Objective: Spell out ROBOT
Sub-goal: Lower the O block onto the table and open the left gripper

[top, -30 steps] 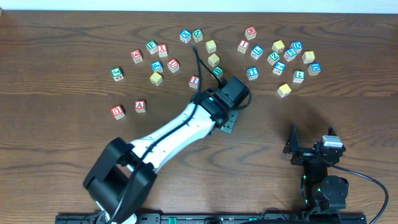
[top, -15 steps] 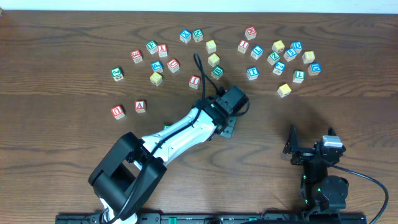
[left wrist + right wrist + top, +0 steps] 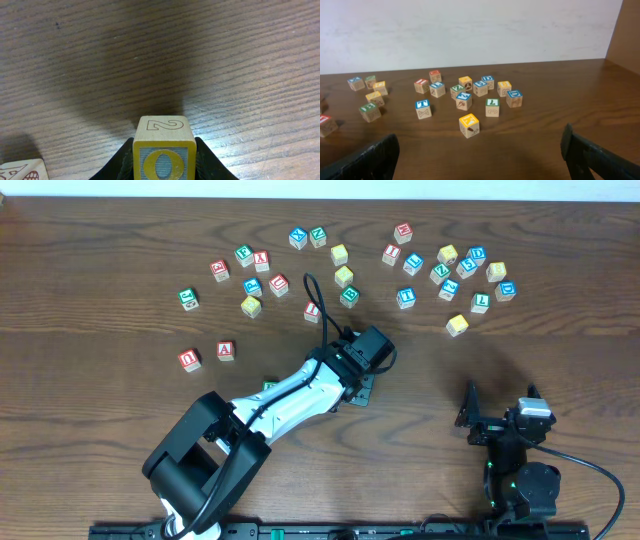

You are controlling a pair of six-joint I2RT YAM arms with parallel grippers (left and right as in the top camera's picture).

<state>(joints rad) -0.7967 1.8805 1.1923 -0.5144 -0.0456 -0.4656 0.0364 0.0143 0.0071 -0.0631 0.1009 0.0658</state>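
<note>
My left gripper [image 3: 361, 386] is shut on a wooden block with a yellow O on a blue face [image 3: 164, 159], held just above the table in the left wrist view; its top face shows a 2. In the overhead view the gripper hides this block. A green-topped block [image 3: 268, 386] peeks out beside the left arm. Another block's corner [image 3: 21, 170] lies at the left wrist view's bottom left. My right gripper [image 3: 480, 152] is open and empty, low at the front right [image 3: 480, 418].
Many letter blocks lie scattered along the back of the wooden table [image 3: 560, 370], in a left cluster [image 3: 250, 275] and a right cluster [image 3: 450, 270]. Red A [image 3: 226, 350] and U [image 3: 190, 359] blocks sit at the left. A yellow block [image 3: 469, 125] is nearest the right gripper.
My left arm has come down toward the table, carrying the O block. The right arm has not moved.
</note>
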